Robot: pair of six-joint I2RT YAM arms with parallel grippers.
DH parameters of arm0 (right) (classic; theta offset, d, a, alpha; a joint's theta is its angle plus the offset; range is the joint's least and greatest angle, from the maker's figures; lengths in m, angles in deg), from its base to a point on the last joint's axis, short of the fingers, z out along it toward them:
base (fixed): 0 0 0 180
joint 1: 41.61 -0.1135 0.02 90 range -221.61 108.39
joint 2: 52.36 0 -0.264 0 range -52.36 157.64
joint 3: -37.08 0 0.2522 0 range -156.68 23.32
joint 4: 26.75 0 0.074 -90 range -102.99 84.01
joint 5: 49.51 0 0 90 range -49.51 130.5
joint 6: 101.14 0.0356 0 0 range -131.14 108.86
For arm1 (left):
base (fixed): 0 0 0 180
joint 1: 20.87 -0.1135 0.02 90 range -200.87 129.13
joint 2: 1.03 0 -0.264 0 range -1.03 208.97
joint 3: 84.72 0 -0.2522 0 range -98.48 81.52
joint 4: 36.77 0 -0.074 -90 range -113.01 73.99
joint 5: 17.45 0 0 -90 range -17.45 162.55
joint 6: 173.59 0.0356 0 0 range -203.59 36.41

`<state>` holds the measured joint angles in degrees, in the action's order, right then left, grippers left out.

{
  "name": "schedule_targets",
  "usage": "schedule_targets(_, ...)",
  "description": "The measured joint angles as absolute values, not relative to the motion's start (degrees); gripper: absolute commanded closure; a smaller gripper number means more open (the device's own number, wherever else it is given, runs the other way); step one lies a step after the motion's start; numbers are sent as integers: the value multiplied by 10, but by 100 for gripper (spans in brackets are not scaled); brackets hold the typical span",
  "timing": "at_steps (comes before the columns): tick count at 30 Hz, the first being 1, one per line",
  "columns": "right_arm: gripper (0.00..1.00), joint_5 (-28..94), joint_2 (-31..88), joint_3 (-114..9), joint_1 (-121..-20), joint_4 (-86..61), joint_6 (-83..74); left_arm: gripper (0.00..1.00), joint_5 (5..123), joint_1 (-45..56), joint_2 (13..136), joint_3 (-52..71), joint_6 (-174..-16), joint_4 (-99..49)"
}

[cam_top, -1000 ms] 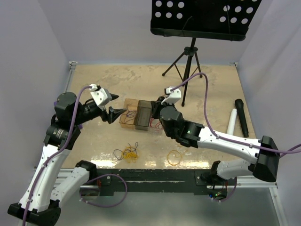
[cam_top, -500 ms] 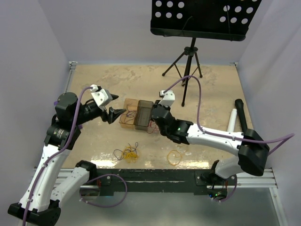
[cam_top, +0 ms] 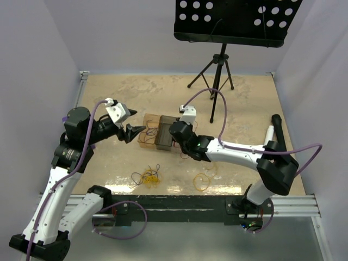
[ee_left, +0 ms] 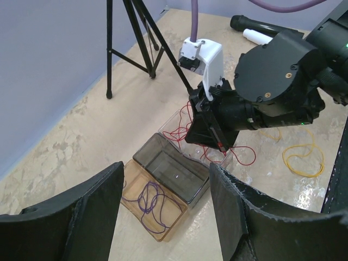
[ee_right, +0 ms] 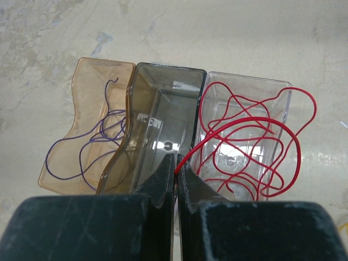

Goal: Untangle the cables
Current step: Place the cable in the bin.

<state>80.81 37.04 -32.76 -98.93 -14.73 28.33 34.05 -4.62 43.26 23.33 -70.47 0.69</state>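
I count three small translucent plastic bins in a row: one amber bin (ee_right: 81,109), one smoke-grey bin (ee_right: 163,103) and one clear bin (ee_right: 244,89). In the amber one I make out thin purple wires (ee_right: 81,149), two as far as I can tell. The thin red wires (ee_right: 261,133) in the clear one overlap too much for a sure count; I see several loops. On the table I count two loose yellow wires and one small tangle of yellow, orange and dark wires (cam_top: 147,177), its strands too fine to number. I count two microphones, one black microphone (cam_top: 276,120) and one white microphone (cam_top: 270,133), and one black perforated music stand (cam_top: 234,22) on its tripod.
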Motion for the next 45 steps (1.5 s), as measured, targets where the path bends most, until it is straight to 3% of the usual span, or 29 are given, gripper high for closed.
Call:
schedule_targets(13, 100, 774, 508, -415, -948, -68, 320, 32, 341, -46, 434, 234, -705, 7)
schedule_targets(24, 100, 774, 526, -434, -943, 1, 358, 31, 341, -46, 435, 238, -705, 4)
schedule_targets(28, 74, 773, 560, -457, -939, 9, 362, 31, 342, -46, 436, 240, -705, 3)
schedule_targets(31, 61, 769, 576, -466, -931, 17, 365, 31, 343, -46, 436, 240, -705, 3)
schedule_targets(41, 45, 739, 529, -469, -915, 41, 363, 31, 344, -46, 436, 240, -705, 4)
schedule_targets(45, 44, 717, 490, -481, -915, 50, 357, 31, 344, -46, 436, 240, -705, 4)
